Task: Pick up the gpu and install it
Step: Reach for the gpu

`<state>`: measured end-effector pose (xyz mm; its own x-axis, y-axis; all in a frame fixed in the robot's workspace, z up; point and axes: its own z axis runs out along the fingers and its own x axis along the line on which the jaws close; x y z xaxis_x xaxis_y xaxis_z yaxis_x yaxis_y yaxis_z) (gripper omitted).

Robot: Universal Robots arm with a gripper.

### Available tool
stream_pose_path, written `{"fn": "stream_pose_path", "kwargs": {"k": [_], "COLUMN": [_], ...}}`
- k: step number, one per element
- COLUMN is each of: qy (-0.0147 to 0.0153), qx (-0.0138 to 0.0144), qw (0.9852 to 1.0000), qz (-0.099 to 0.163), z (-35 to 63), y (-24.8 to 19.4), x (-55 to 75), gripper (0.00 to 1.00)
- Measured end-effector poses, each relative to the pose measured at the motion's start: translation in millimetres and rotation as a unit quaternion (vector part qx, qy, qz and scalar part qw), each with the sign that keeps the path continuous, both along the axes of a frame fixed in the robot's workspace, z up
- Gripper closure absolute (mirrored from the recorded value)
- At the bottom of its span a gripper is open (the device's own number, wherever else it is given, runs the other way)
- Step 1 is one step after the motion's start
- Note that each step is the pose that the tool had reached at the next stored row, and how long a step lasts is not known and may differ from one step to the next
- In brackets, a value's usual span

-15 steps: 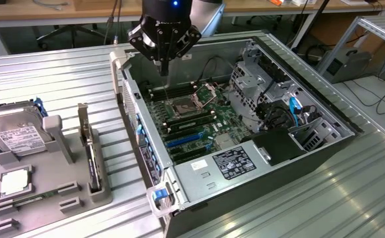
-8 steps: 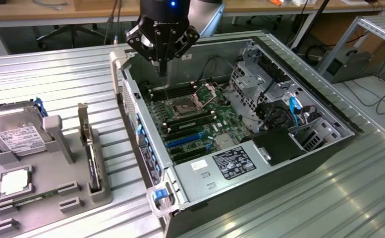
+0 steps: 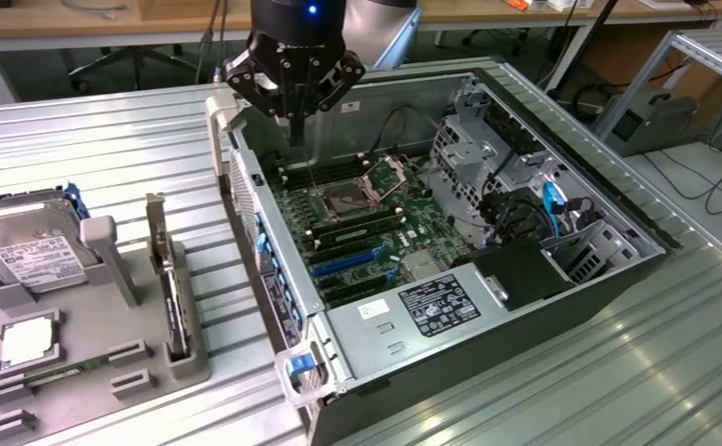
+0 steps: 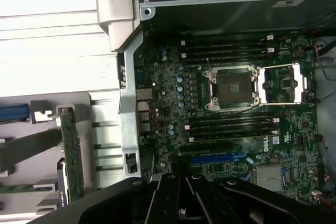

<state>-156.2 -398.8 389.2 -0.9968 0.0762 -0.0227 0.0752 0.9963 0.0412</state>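
Over the open computer case (image 3: 386, 358), exterior view: the gripper (image 3: 296, 130) hangs closed and empty, while the gpu (image 3: 164, 269) stands upright in a grey holder (image 3: 100, 372) well apart. Wrist view: gpu not yet picked, blue motherboard slot (image 4: 215, 158) unfilled
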Motion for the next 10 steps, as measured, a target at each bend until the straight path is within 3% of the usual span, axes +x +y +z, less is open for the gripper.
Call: {"fn": "stream_pose_path", "kwargs": {"k": [10], "qy": [0.0010], "qx": [0.0000], "qw": [1.0000], "qz": [0.000], "z": [-0.9], "y": [0.0], "x": [-3.7], "gripper": [0.89]}}
